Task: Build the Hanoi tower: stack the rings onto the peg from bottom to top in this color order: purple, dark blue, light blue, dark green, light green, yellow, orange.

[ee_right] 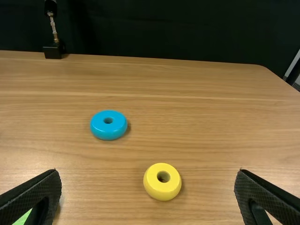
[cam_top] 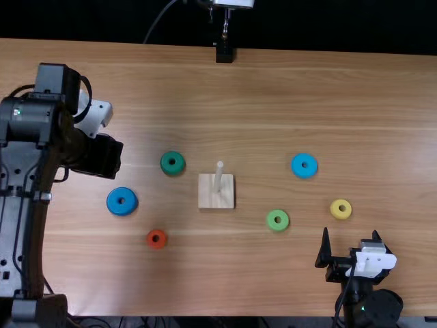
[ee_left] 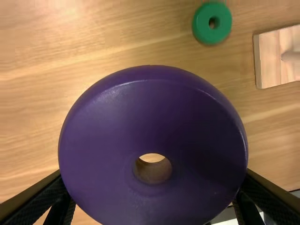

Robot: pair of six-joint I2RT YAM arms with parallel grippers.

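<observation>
Left gripper (ee_left: 153, 173) with the purple ring (ee_left: 197, 131) clasped between its two fingers, apparently raised above the worktop (cam_top: 273, 96); right gripper (cam_top: 350, 231) with its fingers wide apart and nothing between them. The peg (cam_top: 219, 176) stands upright on its wooden base (cam_top: 207, 197), well apart from the left gripper toward the right gripper's side, with the dark green ring (cam_top: 166, 164) between. Nearer the worktop's near edge than the left gripper are the dark blue ring (cam_top: 114, 202) and the orange ring (cam_top: 162, 241); ahead of the right gripper lie the yellow ring (cam_top: 334, 211), light green ring (cam_top: 271, 221) and light blue ring (cam_top: 296, 167). The step in hand is judged to be seating the purple ring first. For good placement, the ring should travel high enough to pass over the dark green ring and the peg tip, be levelled, and have its hole centred over the peg before a straight descent. A tilted ring could bind; release is best delayed until it rests flat on the base.
</observation>
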